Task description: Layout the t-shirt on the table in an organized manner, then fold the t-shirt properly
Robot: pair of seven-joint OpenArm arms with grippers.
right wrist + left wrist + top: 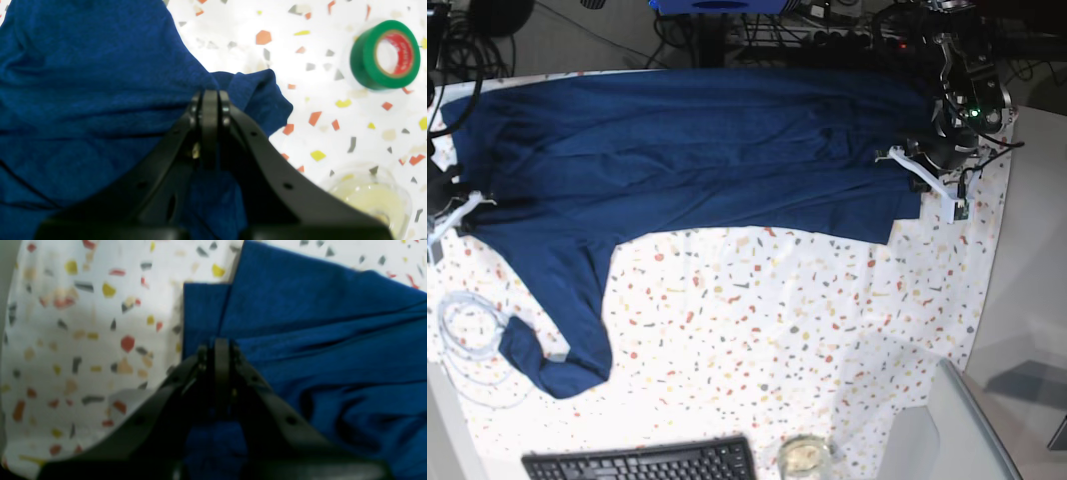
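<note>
T-shirt (697,150), dark navy, spread lengthwise across the far half of the desk (757,330), its speckled white cover bare on the near side. One sleeve of the t-shirt trails toward the near edge and ends in a crumpled bunch, just beside a coil of pale cable (472,340). Long creases run along the t-shirt's body, so the cloth is stretched but not yet flat.

Left claw (222,343): at the t-shirt's hem end, jaws pressed together and pinching a fold of the blue fabric at its edge. Right claw (210,95): at the opposite end of the t-shirt, jaws likewise pressed together on a gathered corner of cloth.

Step in hand, as judged: laying out, with the garment held taut between the two claws; folding has not begun. The next move probably calls for settling the cloth flat on the desk, then straightening the stray sleeve.

Smaller items: keyboard (637,462) at the desk's near edge, well apart from the t-shirt; clear cup (373,196) and green tape roll (383,55) near the right claw's end of the t-shirt.
</note>
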